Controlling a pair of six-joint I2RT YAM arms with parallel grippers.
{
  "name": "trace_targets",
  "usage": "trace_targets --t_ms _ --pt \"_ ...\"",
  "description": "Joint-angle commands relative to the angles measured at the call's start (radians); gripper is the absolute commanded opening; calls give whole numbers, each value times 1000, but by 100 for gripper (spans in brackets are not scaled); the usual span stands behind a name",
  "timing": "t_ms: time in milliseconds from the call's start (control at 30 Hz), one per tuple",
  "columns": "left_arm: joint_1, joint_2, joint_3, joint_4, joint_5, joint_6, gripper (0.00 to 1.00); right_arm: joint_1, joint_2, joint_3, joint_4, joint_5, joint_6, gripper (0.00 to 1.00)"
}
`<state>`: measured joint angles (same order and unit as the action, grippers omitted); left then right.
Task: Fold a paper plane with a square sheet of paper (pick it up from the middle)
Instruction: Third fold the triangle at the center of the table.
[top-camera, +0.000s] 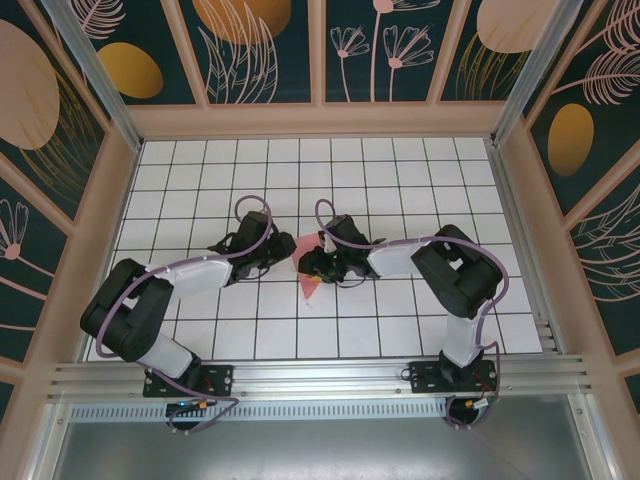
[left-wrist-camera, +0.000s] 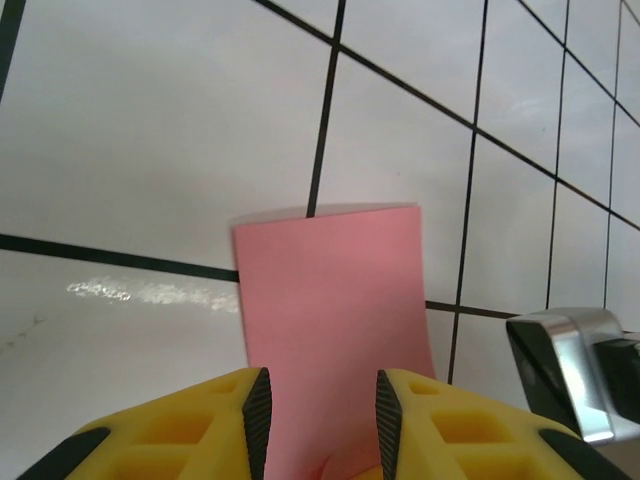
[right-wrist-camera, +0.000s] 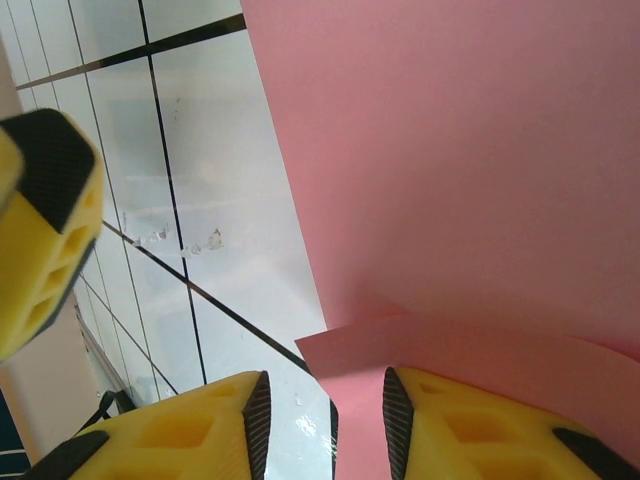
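Plainly left jaws and right jaws stand parted, pink paper (left-wrist-camera: 330, 300) between each pair, near end cut off.

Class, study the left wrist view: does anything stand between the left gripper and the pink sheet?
Nothing visible does. The pink sheet runs straight into the gap between the parted yellow fingers of the left gripper.

White bench (top-camera: 400, 310) showing black grid lines, carrying a pink square sheet of paper (top-camera: 311, 283), lying partly folded near the middle
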<state>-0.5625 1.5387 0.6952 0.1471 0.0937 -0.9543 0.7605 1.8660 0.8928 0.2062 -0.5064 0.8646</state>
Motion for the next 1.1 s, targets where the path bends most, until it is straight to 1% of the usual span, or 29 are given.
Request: trace_targets --t_ms 0,100,233,333,433,567,700,900,1067 --pt "6 -14 -18 -15 11 -11 35 -2 21 -22 -57 85 -43 39" --pt "6 -12 -19 -4 38 -6 35 -3 18 -24 -61 89 -45 35" --pt "6 -9 -19 6 73 3 31 -6 20 -29 -63 91 -45 20" --pt "4 -2 -19 26 119 11 29 -7 22 -33 -63 91 -44 14" --pt "-1 10 -24 45 154 16 27 -9 27 -33 -65 90 -45 10" --pt "-17 26 -26 58 176 19 23 -9 34 -32 -71 91 -48 7" --pt "-40 55 -36 85 194 5 17 -9 37 -32 -74 90 -48 4" --pt "-57 95 -52 103 189 -16 7 -9 41 -34 -76 94 -45 4" --pt "-62 113 -56 116 199 -23 3 -8 41 -32 -77 95 -44 4"
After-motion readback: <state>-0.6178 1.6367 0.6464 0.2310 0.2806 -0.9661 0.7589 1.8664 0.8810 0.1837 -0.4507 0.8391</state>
